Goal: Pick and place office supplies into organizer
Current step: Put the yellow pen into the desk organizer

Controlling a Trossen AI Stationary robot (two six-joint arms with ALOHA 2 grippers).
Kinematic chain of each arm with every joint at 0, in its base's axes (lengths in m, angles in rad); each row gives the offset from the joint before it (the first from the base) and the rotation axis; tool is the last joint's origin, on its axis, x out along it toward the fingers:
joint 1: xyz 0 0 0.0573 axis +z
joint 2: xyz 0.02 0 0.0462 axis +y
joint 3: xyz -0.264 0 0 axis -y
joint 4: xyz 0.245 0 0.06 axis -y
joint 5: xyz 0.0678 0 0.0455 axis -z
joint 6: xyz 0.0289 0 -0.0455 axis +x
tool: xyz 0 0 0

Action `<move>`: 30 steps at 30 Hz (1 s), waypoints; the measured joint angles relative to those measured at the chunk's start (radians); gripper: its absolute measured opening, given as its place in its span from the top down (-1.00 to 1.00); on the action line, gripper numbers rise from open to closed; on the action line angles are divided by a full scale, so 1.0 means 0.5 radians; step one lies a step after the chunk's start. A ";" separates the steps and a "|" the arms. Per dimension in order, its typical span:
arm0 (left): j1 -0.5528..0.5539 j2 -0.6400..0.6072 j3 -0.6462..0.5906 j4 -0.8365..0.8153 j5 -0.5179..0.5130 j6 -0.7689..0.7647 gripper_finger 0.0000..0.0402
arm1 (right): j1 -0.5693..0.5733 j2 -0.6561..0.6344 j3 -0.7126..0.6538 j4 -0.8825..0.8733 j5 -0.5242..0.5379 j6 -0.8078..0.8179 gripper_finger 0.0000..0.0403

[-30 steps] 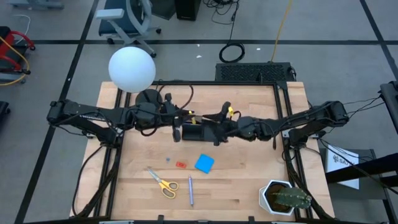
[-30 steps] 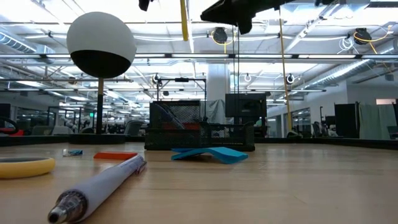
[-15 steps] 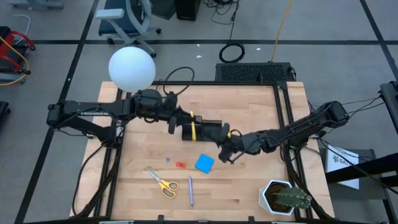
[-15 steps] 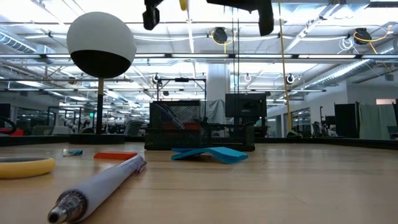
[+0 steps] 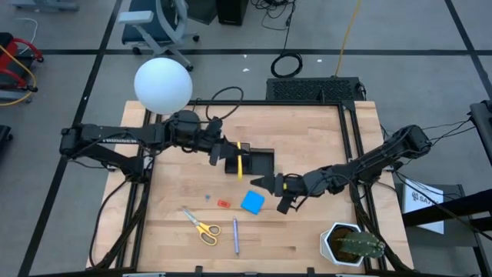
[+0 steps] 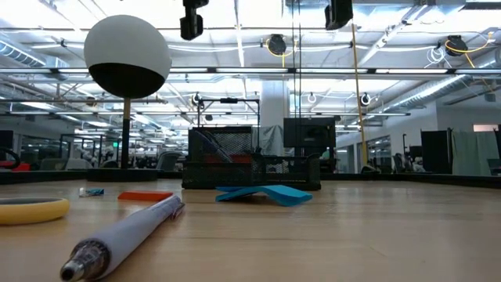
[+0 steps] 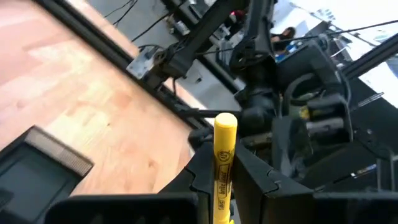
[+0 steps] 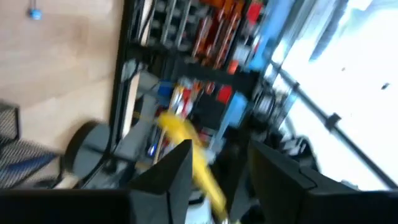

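**pen_nerd:** Over the organizer (image 5: pixel 257 162) near the back-middle of the tabletop (image 5: pixel 307 131), the left claw (image 5: pixel 231 158) is clamped on a yellow pen (image 5: pixel 240 158). You can see it best from the left wrist: the pen (image 7: pixel 224 163) sticks out between the two dark fingers (image 7: pixel 199 180), cap end pointing away.

**deskbot_fan:** And the right one?

**pen_nerd:** Right claw (image 5: pixel 278 194) hangs just in front of the organizer, beside the blue square pad (image 5: pixel 252 202), fingers partly open and holding nothing.

**deskbot_fan:** What's on the wood at the front?

**pen_nerd:** The pad, then to its left a tiny red piece (image 5: pixel 224 204) and a tiny blue pin (image 5: pixel 207 197). Closer to the front edge lie the yellow-handled scissors (image 5: pixel 201 225), with a slim blue pen (image 5: pixel 235 235) just beside them. From table height that pen (image 6: pixel 125 235) is huge in the foreground, the pad (image 6: pixel 264 193) lies in front of the black mesh organizer (image 6: pixel 250 160), and both claws are up at the very top of the picture.

**deskbot_fan:** Other stuff?

**pen_nerd:** White globe lamp (image 5: pixel 163 85) at the back left corner, potted cactus (image 5: pixel 351 245) at the front right.
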 joint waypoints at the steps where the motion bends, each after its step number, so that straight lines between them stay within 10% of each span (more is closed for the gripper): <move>1: 0.000 0.011 0.000 -0.002 0.008 -0.014 0.83 | -0.008 0.016 0.000 0.026 -0.028 -0.018 0.23; 24: -0.152 0.192 -0.004 0.192 0.093 -0.091 0.83 | -0.143 0.426 -0.002 0.578 -0.084 -0.488 0.06; 30: -0.148 0.190 -0.004 0.203 0.084 -0.056 0.83 | -0.126 0.428 -0.002 0.558 -0.116 -0.342 0.38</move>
